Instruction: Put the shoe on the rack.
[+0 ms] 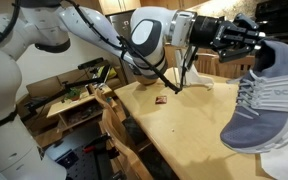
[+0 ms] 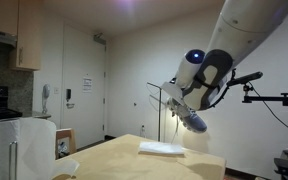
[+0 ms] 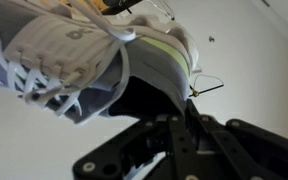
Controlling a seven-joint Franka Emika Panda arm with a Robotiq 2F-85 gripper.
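Wooden table (image 1: 179, 125) spans 6 o'clock in an exterior view. At 3 o'clock, the tool (image 1: 256, 50) clamps the shoe (image 1: 269, 100), clear above it.

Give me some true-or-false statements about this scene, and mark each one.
1. The gripper holds the shoe in the air, clear of the table. True.
2. The shoe is black with red laces. False: it is light grey-lavender with white laces and a white sole.
3. A small dark object lies on the table. True.
4. The shoe already sits on the rack. False: it is in the gripper, and the rack stands on the table without it.
5. The gripper is open. False: it is shut on the shoe, as the wrist view shows.
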